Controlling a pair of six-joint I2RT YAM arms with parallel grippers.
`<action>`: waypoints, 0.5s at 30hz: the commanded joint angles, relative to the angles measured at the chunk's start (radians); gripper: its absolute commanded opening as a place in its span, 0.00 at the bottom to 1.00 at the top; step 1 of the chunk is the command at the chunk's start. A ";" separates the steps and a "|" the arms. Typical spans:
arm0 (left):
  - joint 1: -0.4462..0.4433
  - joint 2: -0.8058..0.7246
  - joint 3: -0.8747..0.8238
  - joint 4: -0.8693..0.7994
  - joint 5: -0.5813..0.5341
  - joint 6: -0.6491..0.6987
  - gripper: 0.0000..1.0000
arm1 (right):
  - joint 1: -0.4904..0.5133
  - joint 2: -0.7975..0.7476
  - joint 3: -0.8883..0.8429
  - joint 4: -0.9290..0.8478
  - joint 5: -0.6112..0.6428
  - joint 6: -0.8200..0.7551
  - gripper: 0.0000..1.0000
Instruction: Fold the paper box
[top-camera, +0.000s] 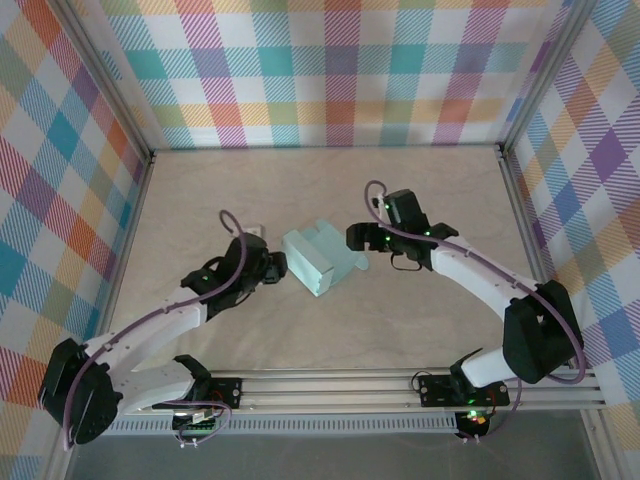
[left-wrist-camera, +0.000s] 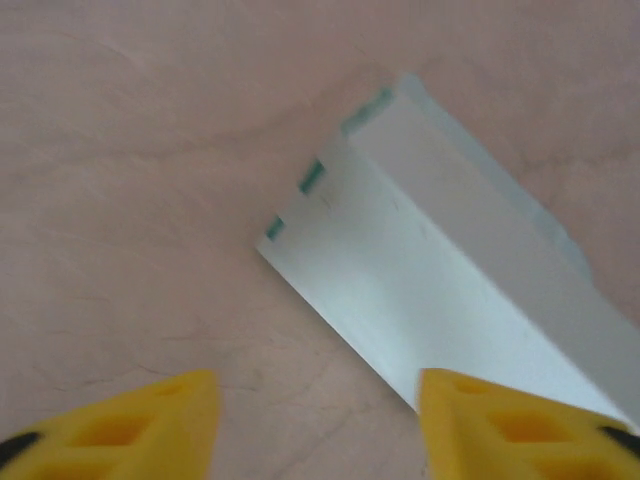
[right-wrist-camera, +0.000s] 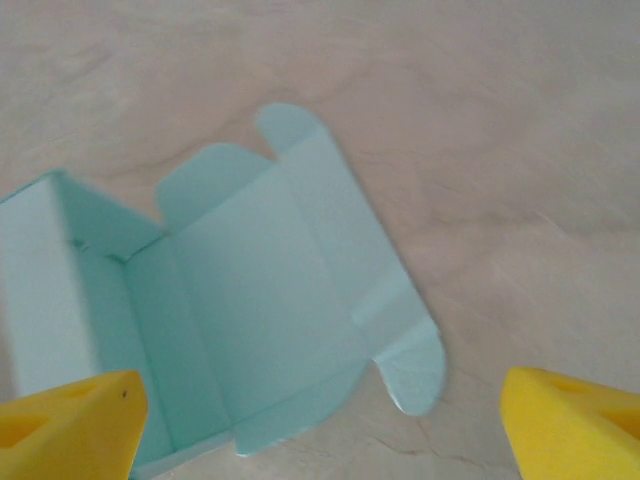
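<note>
In the left wrist view the paper box (left-wrist-camera: 450, 290) is blurred, its right end cut off

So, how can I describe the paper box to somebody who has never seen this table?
On the beige table, look between the left hand and the right hand. The paper box lies there, half folded, its flat flap ending in rounded tabs. It alone is mint-blue.

You have one paper box (top-camera: 318, 260) on one table (top-camera: 420, 190). Two arms (top-camera: 150, 335) reach in, so count two grippers: the left gripper (top-camera: 277, 266) and the right gripper (top-camera: 356, 237). Each wrist view gives you two yellow fingertips (left-wrist-camera: 150, 420), four altogether. One small pale square (top-camera: 256, 231) lies beside the left arm, and three plaid walls (top-camera: 340, 70) stand around the table.
</note>
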 joint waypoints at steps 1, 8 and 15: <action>0.098 0.002 0.066 -0.022 0.006 0.021 0.74 | -0.006 -0.017 -0.039 -0.015 -0.001 0.194 0.90; 0.188 0.298 0.328 -0.056 0.181 0.037 1.00 | -0.007 0.003 -0.089 0.043 -0.097 0.317 0.89; 0.190 0.530 0.472 -0.073 0.317 0.025 0.94 | -0.014 0.012 -0.125 0.076 -0.131 0.384 0.87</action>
